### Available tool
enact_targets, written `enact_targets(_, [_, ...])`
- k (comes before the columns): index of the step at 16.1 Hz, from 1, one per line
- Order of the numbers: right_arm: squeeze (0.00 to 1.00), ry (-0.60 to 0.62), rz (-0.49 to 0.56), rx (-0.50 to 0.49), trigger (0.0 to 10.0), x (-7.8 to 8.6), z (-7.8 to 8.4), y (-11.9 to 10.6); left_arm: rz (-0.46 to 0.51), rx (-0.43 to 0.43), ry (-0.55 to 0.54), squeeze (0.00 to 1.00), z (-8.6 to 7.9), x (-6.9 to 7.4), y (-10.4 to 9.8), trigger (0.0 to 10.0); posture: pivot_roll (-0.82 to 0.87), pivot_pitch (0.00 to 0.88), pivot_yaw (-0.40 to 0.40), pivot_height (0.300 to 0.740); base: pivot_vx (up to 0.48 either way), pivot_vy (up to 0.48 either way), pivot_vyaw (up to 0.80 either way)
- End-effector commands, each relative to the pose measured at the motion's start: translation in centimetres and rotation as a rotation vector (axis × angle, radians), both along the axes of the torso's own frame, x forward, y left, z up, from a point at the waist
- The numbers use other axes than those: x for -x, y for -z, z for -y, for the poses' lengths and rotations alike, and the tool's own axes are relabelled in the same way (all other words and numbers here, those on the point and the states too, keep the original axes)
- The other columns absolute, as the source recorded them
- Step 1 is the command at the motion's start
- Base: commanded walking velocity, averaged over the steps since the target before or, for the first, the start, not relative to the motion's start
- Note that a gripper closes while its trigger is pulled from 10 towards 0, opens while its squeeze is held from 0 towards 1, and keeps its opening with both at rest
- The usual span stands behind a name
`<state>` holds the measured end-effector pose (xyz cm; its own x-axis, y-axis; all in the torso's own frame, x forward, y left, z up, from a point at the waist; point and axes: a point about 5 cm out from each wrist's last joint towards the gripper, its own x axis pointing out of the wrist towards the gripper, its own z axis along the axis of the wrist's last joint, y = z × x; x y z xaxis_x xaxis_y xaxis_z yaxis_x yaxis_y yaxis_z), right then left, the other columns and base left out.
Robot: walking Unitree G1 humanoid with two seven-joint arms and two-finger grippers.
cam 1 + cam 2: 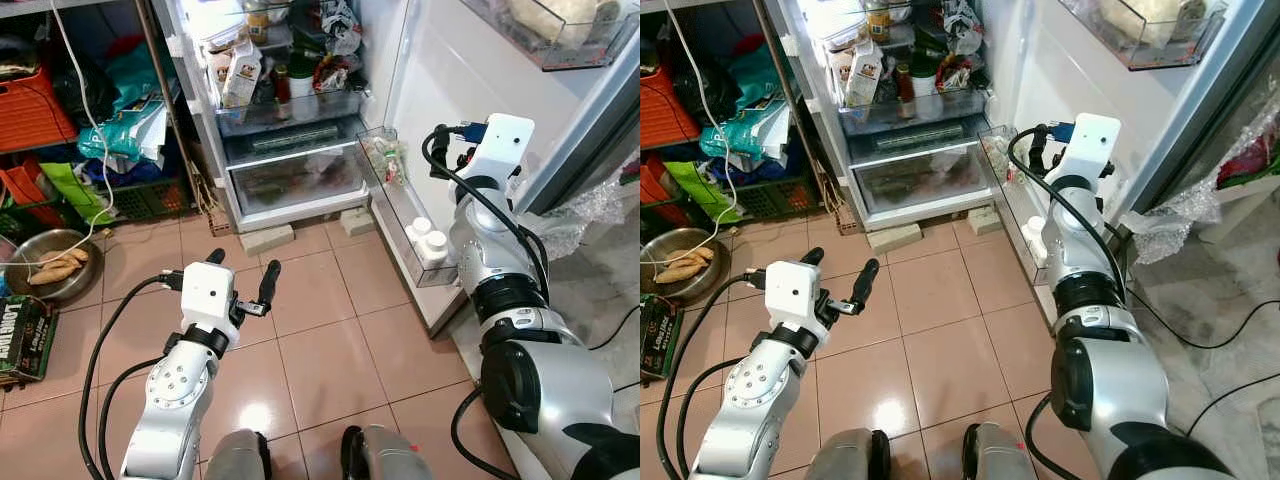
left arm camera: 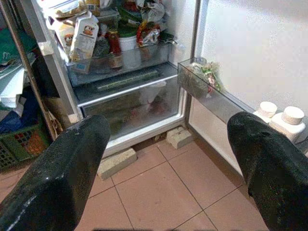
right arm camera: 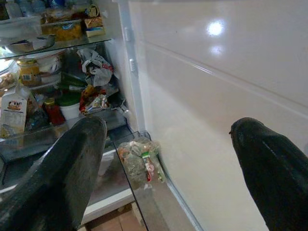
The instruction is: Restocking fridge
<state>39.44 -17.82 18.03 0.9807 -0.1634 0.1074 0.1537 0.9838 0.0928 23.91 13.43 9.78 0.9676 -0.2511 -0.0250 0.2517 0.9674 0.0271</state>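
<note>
- Right now: fridge (image 1: 290, 150) open, well ahead of left gripper (image 1: 243, 272), shelves crammed with cartons, jars, bags.
- Door bin (image 1: 392, 205) just below and ahead of right gripper (image 1: 1038, 140); holds a bagged bundle (image 3: 139, 159) at the far end, two white-capped bottles (image 2: 281, 119) at the near end.
- Bottles probably rigid, smooth plastic, light to middling; best pinched round the body under the cap. Bundle soft, crinkly film, likely slippery; grab at the bunched top.
- Left gripper spread wide, nothing held, well above tiled floor (image 1: 320, 340).
- Right gripper also splayed apart, empty, raised close to inner door panel (image 3: 216, 96).
- No restock item held by either; pickup apparently not yet begun.
- Metal bowl (image 1: 45, 262) on floor, well off to left gripper's outer side.
</note>
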Motion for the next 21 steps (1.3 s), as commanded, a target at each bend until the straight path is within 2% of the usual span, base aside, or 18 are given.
enact_targets(1, [0.0,-0.005,0.009,-0.006,10.0,-0.1,0.0,-0.2,-0.004,-0.007,-0.003,0.0,-0.1,0.1,-0.1,10.0,0.11,0.144,-0.005,0.74,0.0,0.0,0.0])
enact_targets(4, [0.0,-0.005,0.009,-0.006,10.0,-0.1,0.0,-0.2,-0.004,-0.007,-0.003,0.0,-0.1,0.1,-0.1,10.0,0.11,0.144,-0.005,0.74,0.0,0.0,0.0])
enact_targets(5, [0.0,-0.133,-0.006,0.047,10.0,2.9,1.5,3.3,-0.007,-0.008,0.003,0.0,0.0,0.1,0.0,10.0,0.06,0.153,0.007,0.74,0.0,0.0,0.0])
enact_targets(6, [0.0,-0.314,-0.083,0.169,10.0,9.2,3.0,7.6,-0.011,-0.007,0.012,0.0,0.0,0.1,0.1,10.0,0.06,0.154,0.006,0.74,0.0,0.0,0.0])
enact_targets(8, [0.0,-0.304,-0.113,0.186,10.0,9.9,3.4,8.4,-0.013,-0.005,0.009,0.0,0.0,0.2,0.1,10.0,0.06,0.154,0.005,0.74,0.0,0.0,0.0])
enact_targets(10, [0.0,-0.193,-0.145,0.275,10.0,10.2,5.0,9.0,-0.013,-0.004,0.01,0.0,0.0,0.2,0.1,10.0,0.06,0.157,0.006,0.74,0.0,0.0,0.0])
enact_targets(11, [0.0,-0.104,-0.14,0.287,10.0,10.1,6.0,8.7,-0.015,-0.005,0.009,0.0,-0.1,0.2,0.1,10.0,0.06,0.158,0.009,0.74,0.0,0.0,0.0])
enact_targets(12, [0.0,0.004,-0.127,0.308,10.0,10.1,7.2,7.1,-0.014,-0.008,0.012,0.0,-0.1,0.3,0.1,10.0,0.07,0.161,0.013,0.74,0.0,0.0,0.0])
enact_targets(14, [0.0,0.152,-0.137,0.339,10.0,9.2,9.0,6.0,-0.014,-0.012,0.013,0.0,-0.3,0.5,0.0,10.0,0.08,0.168,0.019,0.74,0.0,0.0,0.0])
enact_targets(16, [0.0,0.214,-0.138,0.358,10.0,8.6,10.0,5.3,-0.015,-0.018,0.013,0.0,-0.5,0.7,-0.1,10.0,0.1,0.179,0.022,0.74,0.0,0.0,0.0])
enact_targets(17, [0.0,0.26,-0.156,0.379,10.0,8.7,11.2,5.1,-0.022,-0.03,0.006,0.0,-1.0,1.0,-0.2,10.0,0.11,0.187,0.025,0.74,0.0,0.0,0.0])
enact_targets(21, [0.0,0.326,-0.175,0.343,10.0,8.6,12.1,5.1,-0.031,-0.04,0.011,0.0,-1.2,1.3,-0.2,10.0,0.12,0.192,0.036,0.74,0.0,0.0,0.0])
